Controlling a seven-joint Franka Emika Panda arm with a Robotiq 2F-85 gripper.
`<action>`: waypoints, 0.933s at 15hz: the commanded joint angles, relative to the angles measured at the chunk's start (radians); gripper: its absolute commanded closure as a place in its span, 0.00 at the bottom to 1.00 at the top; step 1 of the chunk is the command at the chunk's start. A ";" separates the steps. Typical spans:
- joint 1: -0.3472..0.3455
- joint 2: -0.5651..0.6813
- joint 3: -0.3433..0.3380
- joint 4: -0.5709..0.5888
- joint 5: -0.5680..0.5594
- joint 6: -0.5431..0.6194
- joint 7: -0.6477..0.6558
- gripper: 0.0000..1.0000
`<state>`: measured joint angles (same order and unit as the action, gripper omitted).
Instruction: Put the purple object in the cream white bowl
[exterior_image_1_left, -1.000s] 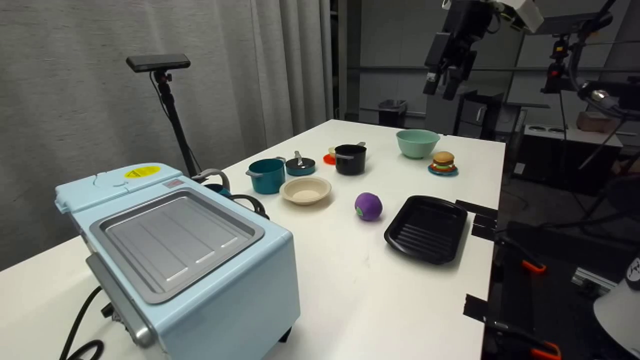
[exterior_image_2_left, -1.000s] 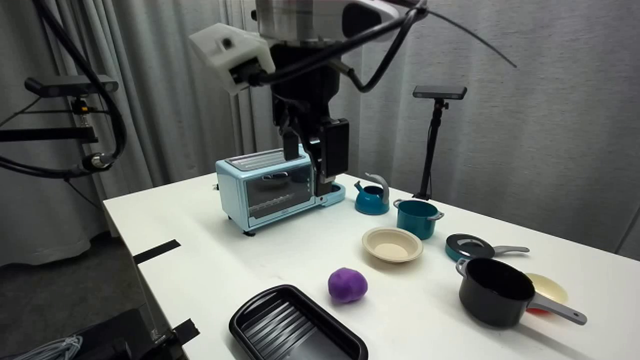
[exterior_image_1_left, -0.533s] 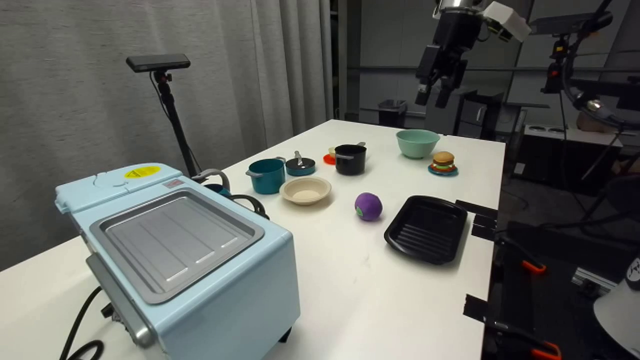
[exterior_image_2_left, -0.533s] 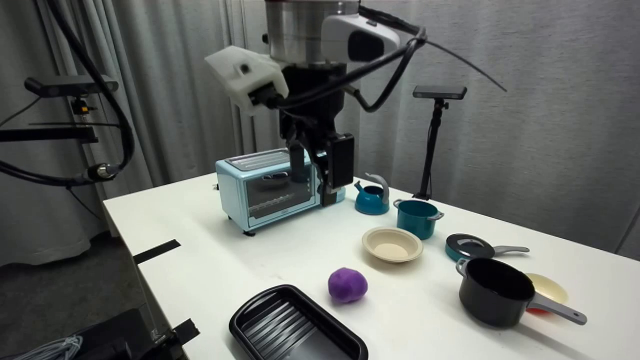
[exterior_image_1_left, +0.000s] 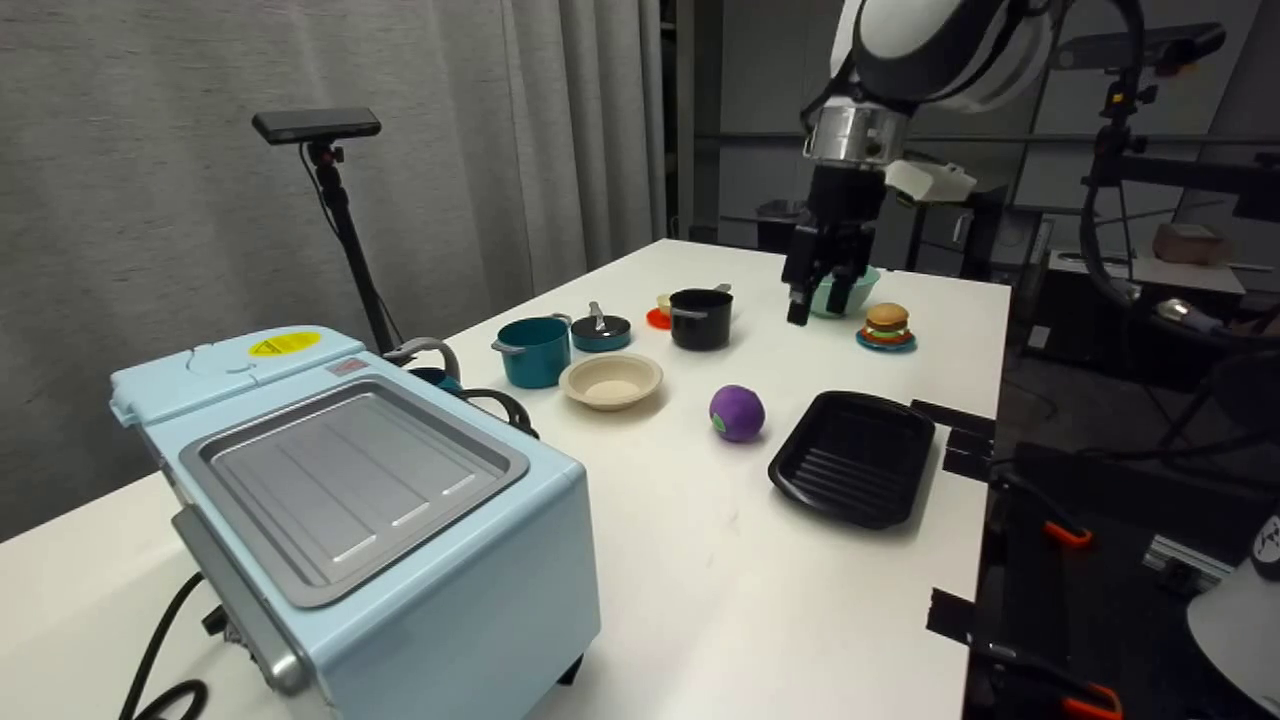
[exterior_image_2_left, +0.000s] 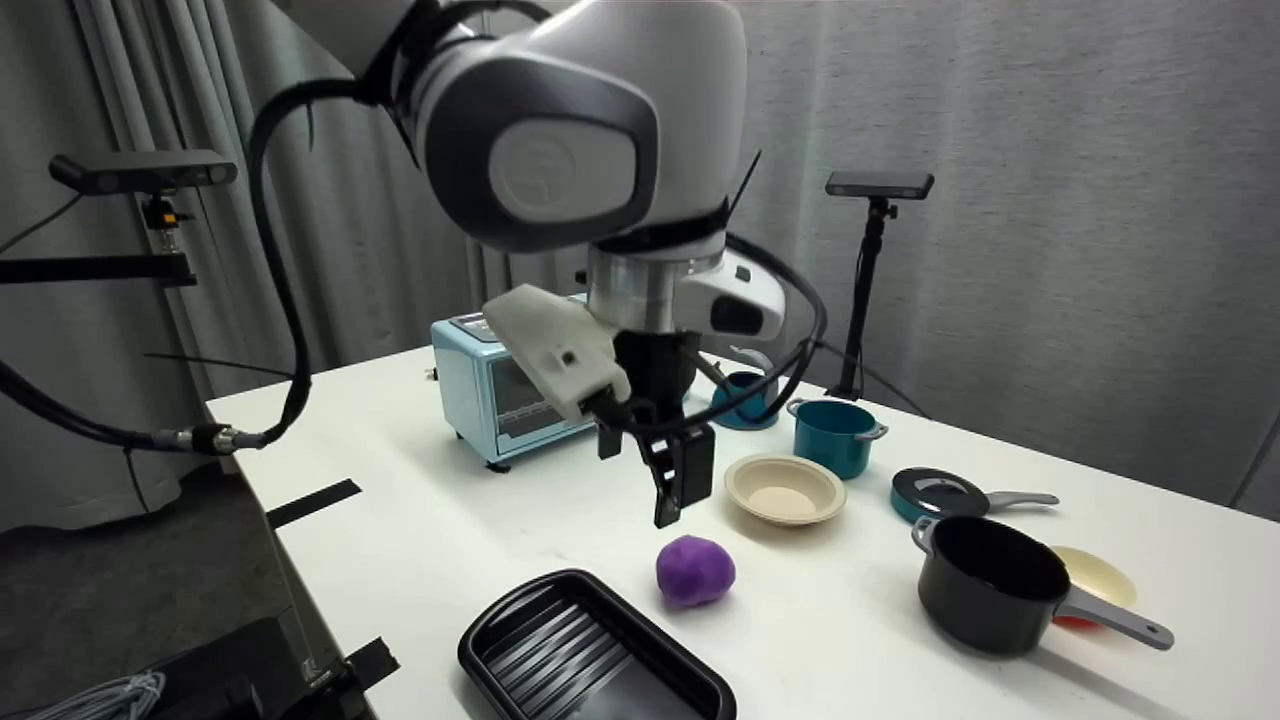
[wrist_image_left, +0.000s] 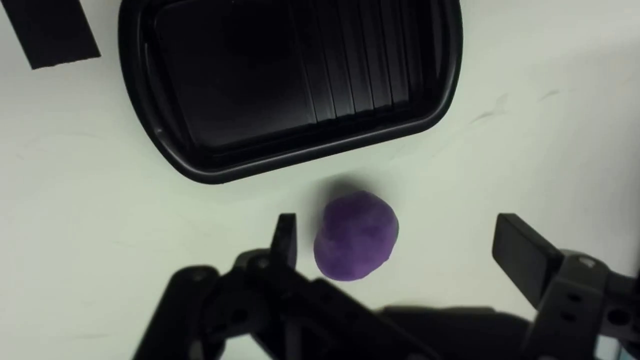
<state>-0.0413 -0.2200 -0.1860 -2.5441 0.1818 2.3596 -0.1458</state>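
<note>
Where the gripper (wrist_image_left: 403, 242) hangs: above the table (exterior_image_2_left: 380, 430), jaws apart
Ball (exterior_image_1_left: 737, 413): on table, between tray (exterior_image_1_left: 855, 455) and cream bowl (exterior_image_1_left: 611, 384)

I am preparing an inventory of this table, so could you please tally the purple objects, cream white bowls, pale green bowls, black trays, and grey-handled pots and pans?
Purple object: 1
Cream white bowl: 1
Pale green bowl: 1
Black tray: 1
Grey-handled pots and pans: 3 (teal pot, black saucepan, shallow pan)
Total: 7
</note>
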 joint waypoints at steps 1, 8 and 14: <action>0.024 0.158 0.012 0.038 0.100 0.127 -0.122 0.00; -0.011 0.385 0.125 0.078 0.374 0.365 -0.419 0.00; 0.018 0.426 0.113 0.081 0.401 0.410 -0.441 0.00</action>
<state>-0.0232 0.2064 -0.0732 -2.4629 0.5824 2.7693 -0.5869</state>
